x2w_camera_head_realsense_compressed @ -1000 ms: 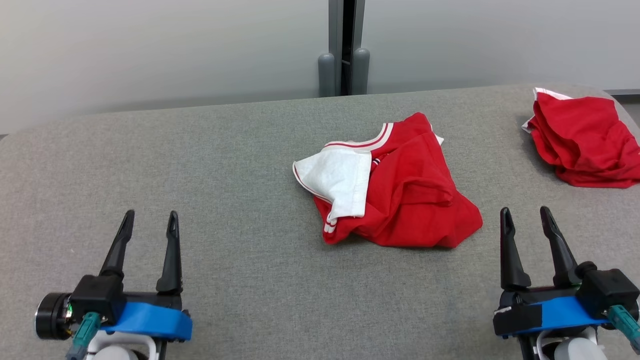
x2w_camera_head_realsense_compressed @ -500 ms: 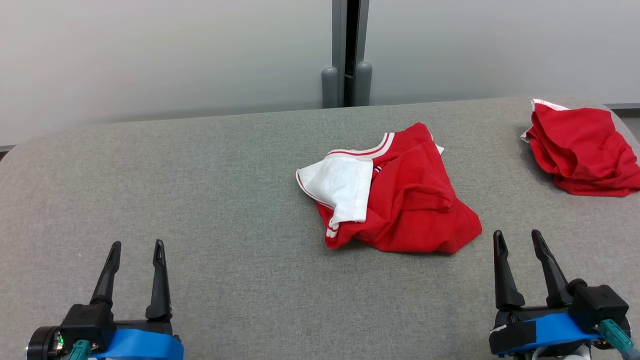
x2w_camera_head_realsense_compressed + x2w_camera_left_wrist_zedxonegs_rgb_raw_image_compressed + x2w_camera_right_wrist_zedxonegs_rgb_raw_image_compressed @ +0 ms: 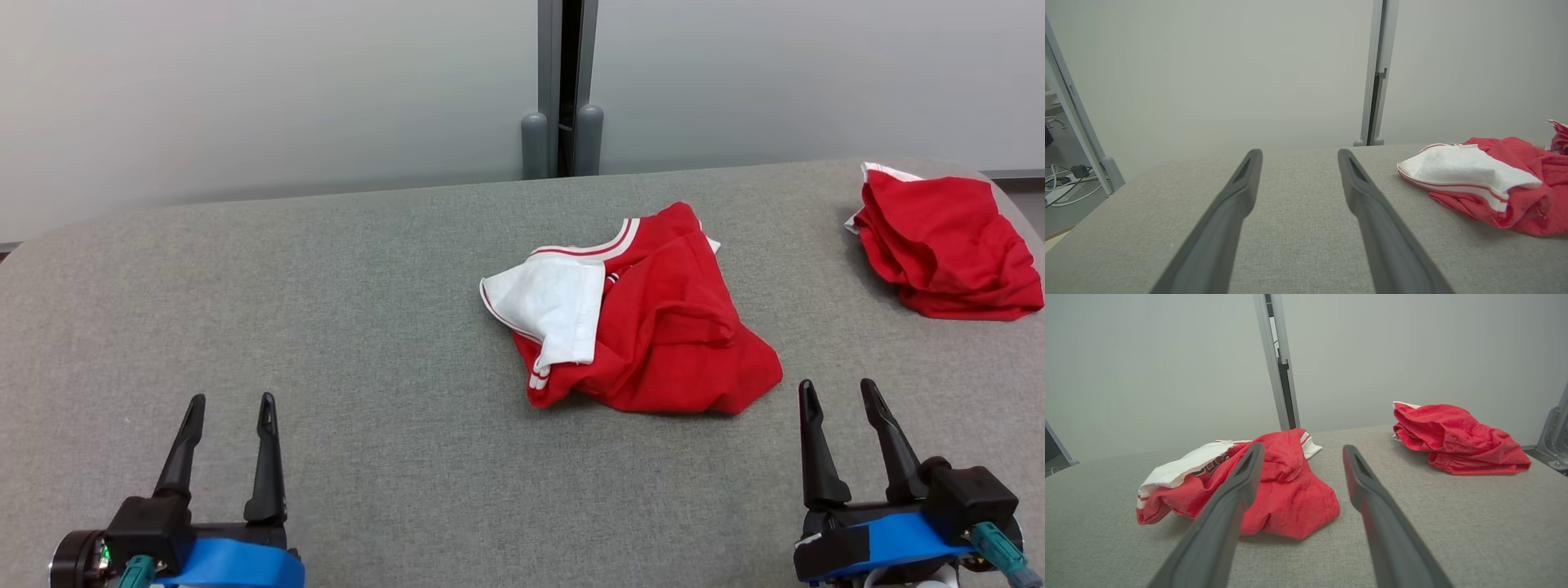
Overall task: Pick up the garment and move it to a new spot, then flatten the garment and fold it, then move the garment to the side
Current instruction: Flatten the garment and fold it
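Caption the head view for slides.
Open left gripper and open right gripper sit short of a crumpled red-and-white garment; a second red garment lies far right.

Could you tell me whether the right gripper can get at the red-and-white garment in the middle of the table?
Probably yes: the right gripper stands open just short of the garment, with bare grey table between them.

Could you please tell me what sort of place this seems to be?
Probably an indoor lab or test room: a large grey fabric-covered table stands before plain pale partition panels joined by a grey metal post, and loose white cables lie on the floor beside it.
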Tool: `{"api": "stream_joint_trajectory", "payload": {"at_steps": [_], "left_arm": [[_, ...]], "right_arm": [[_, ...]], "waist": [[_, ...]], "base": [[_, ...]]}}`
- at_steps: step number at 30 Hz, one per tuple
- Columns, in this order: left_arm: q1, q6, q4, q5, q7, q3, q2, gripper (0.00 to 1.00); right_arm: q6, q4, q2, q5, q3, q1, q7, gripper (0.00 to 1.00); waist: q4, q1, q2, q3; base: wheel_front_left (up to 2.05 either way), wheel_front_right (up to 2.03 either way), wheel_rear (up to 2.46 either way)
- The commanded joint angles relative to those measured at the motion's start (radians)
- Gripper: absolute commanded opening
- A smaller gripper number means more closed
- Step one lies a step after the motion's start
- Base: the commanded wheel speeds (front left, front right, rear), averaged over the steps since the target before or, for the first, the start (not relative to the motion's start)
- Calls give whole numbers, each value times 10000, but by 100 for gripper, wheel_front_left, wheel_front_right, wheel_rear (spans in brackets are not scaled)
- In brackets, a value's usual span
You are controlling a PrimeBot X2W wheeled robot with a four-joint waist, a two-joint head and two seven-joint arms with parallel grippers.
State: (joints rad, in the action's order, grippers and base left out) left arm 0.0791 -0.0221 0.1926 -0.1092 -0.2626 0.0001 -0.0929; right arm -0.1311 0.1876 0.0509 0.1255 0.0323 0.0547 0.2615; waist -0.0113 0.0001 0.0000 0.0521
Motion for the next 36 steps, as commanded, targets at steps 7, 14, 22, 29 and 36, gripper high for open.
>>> {"api": "stream_joint_trajectory", "payload": {"at_steps": [7,14,22,29,36], "left_arm": [[667,-337,62,281,-28,-280,118,100],[1855,-751,462,631,-30,-1395,241,100],[3768,-1003,1746,758,-29,-2918,336,100],[5234,-1050,3807,499,607,-3715,373,100],[5836,-1077,5497,278,1673,-4040,353,100]], "right_arm": [[8,9,-11,65,-116,213,50,100],[8,-24,-11,75,-120,497,49,100],[8,63,-12,197,-91,785,49,100],[8,114,-12,372,-26,1044,50,100],[8,91,-14,474,35,1151,50,100]], "waist": [[-167,-1,0,253],[-508,-1,0,694],[-1162,-1,0,1293],[-1746,-1,0,1810],[-2029,-1,0,2103]], "base": [[0,0,0],[0,0,0],[0,0,0],[0,0,0],[0,0,0]]}}
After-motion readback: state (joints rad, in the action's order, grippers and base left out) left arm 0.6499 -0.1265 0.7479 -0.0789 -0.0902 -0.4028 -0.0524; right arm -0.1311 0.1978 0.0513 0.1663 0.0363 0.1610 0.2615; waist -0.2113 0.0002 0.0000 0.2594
